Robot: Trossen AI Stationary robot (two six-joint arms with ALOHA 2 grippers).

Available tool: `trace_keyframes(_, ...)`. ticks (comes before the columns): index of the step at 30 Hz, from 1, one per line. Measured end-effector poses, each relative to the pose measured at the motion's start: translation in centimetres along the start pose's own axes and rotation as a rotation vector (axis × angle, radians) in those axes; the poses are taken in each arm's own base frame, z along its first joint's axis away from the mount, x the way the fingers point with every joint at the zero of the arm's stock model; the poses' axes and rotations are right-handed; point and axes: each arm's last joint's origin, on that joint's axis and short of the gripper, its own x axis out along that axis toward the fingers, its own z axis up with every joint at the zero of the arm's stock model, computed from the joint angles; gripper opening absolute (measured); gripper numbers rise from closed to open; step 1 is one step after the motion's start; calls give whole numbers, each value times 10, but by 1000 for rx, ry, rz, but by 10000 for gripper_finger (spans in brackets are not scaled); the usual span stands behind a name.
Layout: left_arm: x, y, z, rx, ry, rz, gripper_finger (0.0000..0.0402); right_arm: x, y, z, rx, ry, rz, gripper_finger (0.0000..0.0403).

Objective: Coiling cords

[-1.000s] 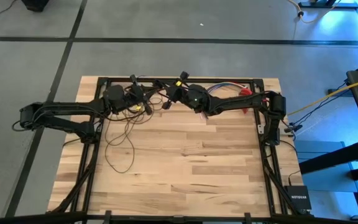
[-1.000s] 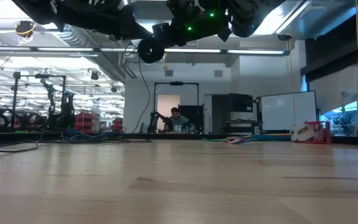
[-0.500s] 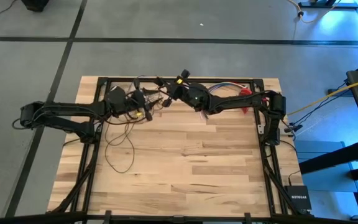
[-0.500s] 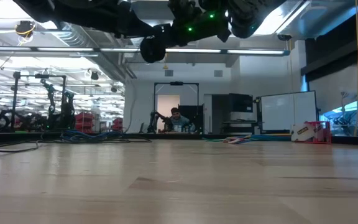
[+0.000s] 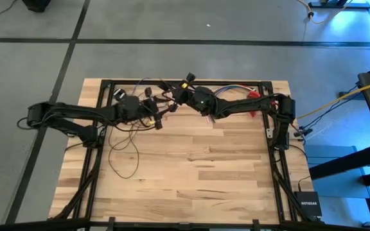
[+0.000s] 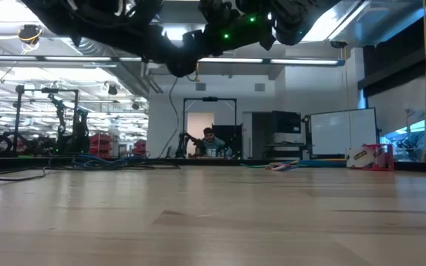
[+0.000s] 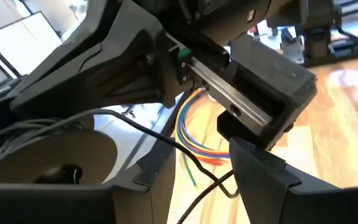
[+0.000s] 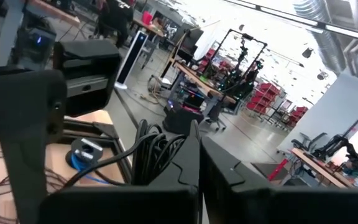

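The right end effector (image 5: 180, 94) is raised above the far edge of the tabletop (image 5: 191, 173), its fingers (image 8: 166, 171) pressed together on a gathered bundle of the cords (image 8: 154, 146); the right wrist view shows several dark strands pinched between them. The left end effector (image 5: 156, 115) sits just beside it, nearer the table's centre, with its fingers (image 7: 260, 168) spread apart and nothing clamped; a single strand of the cord runs through the gap between them in the left wrist view. The remainder of the cords (image 5: 124, 151) hangs from the bundle and lies in loose loops on the tabletop below the left arm. A bundle of multicoloured wires (image 5: 231, 91) lies at the far edge under the right arm and is not involved. The step in hand appears to be a regrasp during winding: the right arm anchors the coil while the left arm takes a new hold. The next move likely calls for the left end effector to close on the slack strand and carry another loop to the bundle without dragging the coil out of the right grip.
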Motion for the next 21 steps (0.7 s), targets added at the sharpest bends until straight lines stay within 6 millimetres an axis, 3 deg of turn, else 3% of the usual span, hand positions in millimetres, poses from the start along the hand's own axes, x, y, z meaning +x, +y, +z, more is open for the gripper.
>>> trace_keyframes(13,7,-2,-7,18,31,-9,143,0,0,0,-21,-6,9,5)
trace_keyframes(19,5,-8,-22,3,169,-71,143,-1,-4,7,5,-43,-17,5)
trace_keyframes(21,3,-4,-17,-18,147,-55,143,0,-2,6,-3,-32,-11,5)
